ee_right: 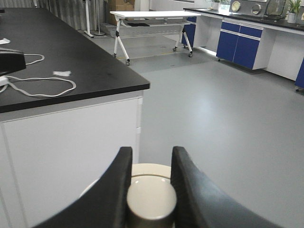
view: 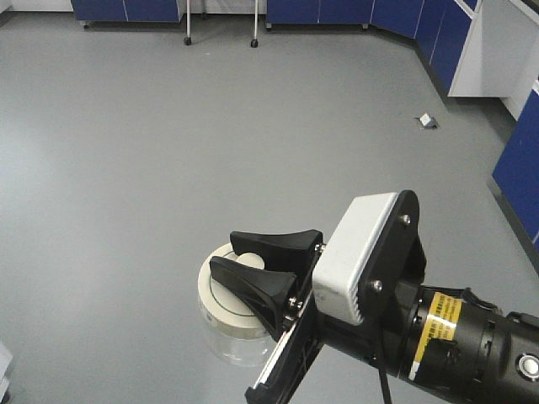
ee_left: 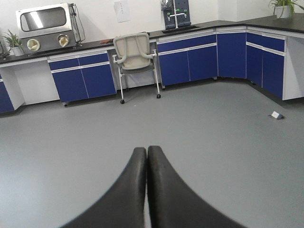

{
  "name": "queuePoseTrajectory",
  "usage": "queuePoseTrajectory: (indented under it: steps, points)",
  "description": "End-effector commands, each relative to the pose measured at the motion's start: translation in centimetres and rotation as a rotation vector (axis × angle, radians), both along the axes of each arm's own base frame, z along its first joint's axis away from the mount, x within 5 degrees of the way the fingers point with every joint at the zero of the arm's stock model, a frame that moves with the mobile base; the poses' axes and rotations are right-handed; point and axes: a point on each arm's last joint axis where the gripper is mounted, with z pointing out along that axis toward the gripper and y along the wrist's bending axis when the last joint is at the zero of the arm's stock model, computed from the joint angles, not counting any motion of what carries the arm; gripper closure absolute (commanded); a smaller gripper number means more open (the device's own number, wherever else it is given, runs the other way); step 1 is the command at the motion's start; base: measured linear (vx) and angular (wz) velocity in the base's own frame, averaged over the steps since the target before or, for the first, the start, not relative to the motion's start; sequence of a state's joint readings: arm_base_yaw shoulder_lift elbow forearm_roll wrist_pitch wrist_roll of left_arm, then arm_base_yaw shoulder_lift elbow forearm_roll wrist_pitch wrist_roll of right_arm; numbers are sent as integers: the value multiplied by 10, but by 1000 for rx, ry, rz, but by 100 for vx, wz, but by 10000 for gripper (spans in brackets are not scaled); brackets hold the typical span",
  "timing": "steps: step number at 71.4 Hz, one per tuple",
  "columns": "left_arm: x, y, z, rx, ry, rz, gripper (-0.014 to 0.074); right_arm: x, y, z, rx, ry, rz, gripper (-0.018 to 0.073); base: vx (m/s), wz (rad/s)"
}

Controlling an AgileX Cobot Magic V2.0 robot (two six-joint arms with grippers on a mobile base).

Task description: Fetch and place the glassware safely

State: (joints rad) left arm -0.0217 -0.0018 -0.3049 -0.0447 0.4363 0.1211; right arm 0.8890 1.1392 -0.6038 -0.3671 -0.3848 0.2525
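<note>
Glassware hangs in the right gripper (ee_right: pixel 151 164): a small squat clear glass jar (view: pixel 229 343) under a cream-white round lid (view: pixel 217 296), taken by the lid's centre knob (ee_right: pixel 151 202). The right wrist view shows the two curved black fingers (ee_right: pixel 114 190) closed narrowly on either side of that knob and touching it. In the front view the jar shows against the plain grey floor (view: pixel 168 126), with the black arm (view: pixel 455 337) and its white wrist housing (view: pixel 358 257) reaching in from the lower right. Behind the jar in the right wrist view stands a white lab bench with a black top (ee_right: pixel 71 57), its corner near the lid; a looped white cable (ee_right: pixel 47 85) lies on that top. Farther off is a white folding table on castors (ee_right: pixel 152 16).

The left gripper (ee_left: pixel 147 151) grips nothing; its two black fingers are pressed together along their length, pointing across the floor toward a beige mesh office chair (ee_left: pixel 135 50) parked before dark blue base cabinets (ee_left: pixel 190 61). A steel box with a window (ee_left: pixel 45 19) stands on the counter left of the chair, and a small white object (ee_left: pixel 276 115) lies on the floor at the right
</note>
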Motion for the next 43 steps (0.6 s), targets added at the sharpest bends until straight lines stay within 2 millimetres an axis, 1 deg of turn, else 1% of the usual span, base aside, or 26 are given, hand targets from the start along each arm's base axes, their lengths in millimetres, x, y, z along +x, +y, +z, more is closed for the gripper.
queuePoseTrajectory:
  steps: [1,43]
  points:
    - [-1,0,14,-11,-79,-5,603,-4,0,26,131,-84,31,563,53,2]
    - [-1,0,14,-11,-79,-5,603,-4,0,26,131,-84,31,563,55,-4]
